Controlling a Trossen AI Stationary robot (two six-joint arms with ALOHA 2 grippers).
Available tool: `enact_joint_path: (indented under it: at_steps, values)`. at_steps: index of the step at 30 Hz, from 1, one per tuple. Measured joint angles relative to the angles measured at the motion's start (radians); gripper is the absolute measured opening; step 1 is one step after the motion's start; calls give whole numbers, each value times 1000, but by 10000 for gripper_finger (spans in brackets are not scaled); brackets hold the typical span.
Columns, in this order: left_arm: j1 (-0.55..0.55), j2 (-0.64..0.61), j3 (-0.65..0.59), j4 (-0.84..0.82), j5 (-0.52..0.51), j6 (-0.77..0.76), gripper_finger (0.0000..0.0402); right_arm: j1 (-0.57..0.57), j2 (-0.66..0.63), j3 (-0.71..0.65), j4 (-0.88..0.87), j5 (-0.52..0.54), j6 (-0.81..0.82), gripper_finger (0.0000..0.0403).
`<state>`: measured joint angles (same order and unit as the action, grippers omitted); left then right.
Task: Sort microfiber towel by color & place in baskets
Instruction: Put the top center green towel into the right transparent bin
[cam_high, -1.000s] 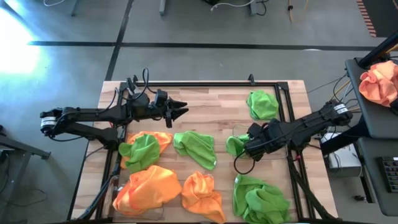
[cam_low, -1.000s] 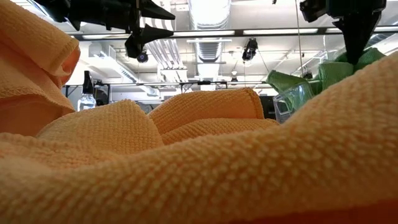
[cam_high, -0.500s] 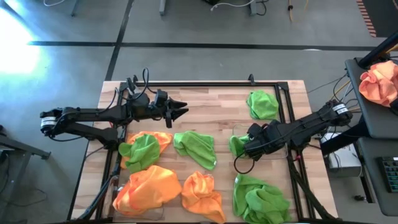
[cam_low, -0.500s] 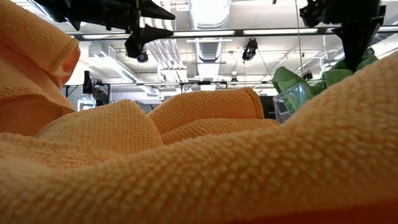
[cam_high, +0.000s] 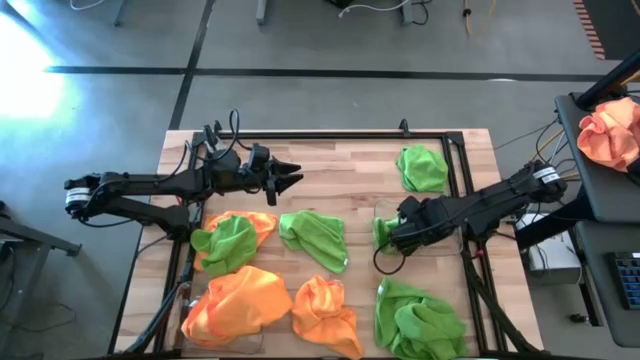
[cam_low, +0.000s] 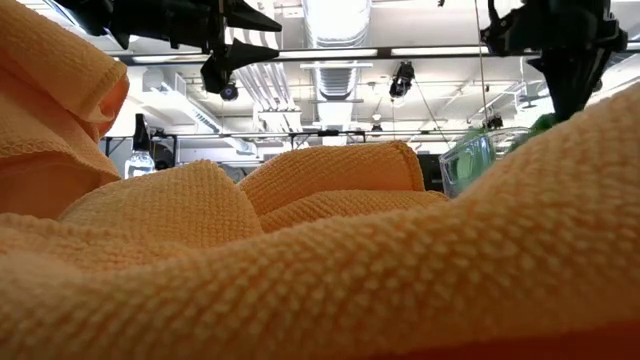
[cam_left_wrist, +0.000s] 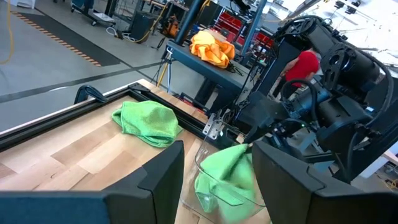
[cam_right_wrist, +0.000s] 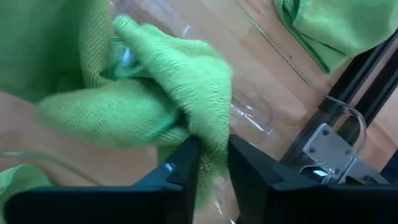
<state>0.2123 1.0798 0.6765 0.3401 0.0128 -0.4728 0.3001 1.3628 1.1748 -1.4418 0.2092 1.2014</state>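
The right end effector was positioned over the clear basket at the right-centre of the surface, with a lime green towel bunched directly ahead of its fingers. A fold of that cloth lay between the fingers; whether it was gripped or already released could not be told. The left end effector hung above the far left part of the surface, released and empty.

Other green towels lay at the far right corner, at centre and in a heap at the near right. Orange towels lay near left, one green piece resting among them.

The cloth was judged light, soft and limp — it would sag and trail from any single pinch point. The pile looked grippy rather than slippery, and nothing fragile was involved. A raised fold or crest was judged the best place to take hold — a flat area would offer the fingers little. The basket was thin and light, and could be shifted if the cloth dragged against its rim.
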Motion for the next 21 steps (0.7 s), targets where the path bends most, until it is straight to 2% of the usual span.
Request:
enact_joint_path:
  at_steps: [5, 8, 14, 21]
  values:
    - [0, 0, 0, -2, 0, 0, 174, 0, 0, -31, 4, 1, 5, 129]
    - [0, 0, 0, -3, 0, 0, 174, 0, 0, -37, 8, 2, 5, 143]
    - [0, 0, 0, -7, 0, 0, 174, -14, 0, -12, 12, 48, 3, 139]
    - [0, 0, 0, -11, 0, 14, 174, -84, 0, 38, 10, 253, -103, 115]
